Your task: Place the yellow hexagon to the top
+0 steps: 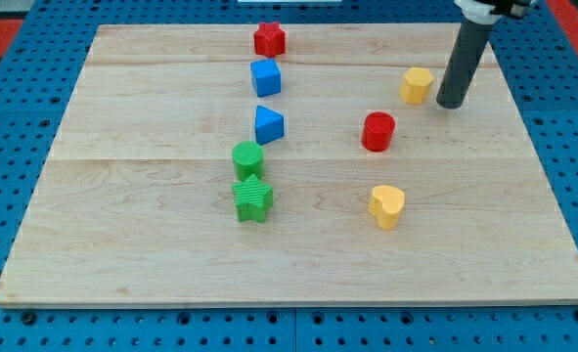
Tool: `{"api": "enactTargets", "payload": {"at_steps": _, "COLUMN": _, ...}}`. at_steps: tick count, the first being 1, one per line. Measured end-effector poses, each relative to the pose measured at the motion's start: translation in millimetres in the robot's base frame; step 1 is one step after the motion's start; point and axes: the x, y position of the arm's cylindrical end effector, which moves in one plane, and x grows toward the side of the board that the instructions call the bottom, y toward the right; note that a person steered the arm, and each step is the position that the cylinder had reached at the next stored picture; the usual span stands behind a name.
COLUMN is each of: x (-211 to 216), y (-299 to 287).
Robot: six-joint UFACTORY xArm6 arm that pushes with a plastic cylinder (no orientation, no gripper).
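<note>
My rod: 1 straight cylinder, dark grey to black, matte, smooth-sided, no markings or screws visible along its length. My tip (452, 104): plain blunt end, same dark colour as the shaft. Upper fitting: 1 white collar around the rod, topped by a black part, both cut off by the view's top edge.

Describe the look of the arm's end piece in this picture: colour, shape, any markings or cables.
My tip is the lower end of a straight, dark grey, matte cylindrical rod with a flat end. At the view's top the rod meets a white collar below a black part cut off by the frame. No markings, cables or labels show on the rod. The tip sits just to the view's right of the yellow hexagon.
</note>
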Motion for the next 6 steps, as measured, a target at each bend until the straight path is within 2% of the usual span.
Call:
{"api": "enactTargets", "payload": {"at_steps": 2, "x": -48, "y": -21}}
{"api": "enactTargets", "payload": {"at_steps": 5, "x": -37, "y": 20}}
{"api": "enactTargets", "payload": {"at_steps": 6, "x": -17, "y": 4}}
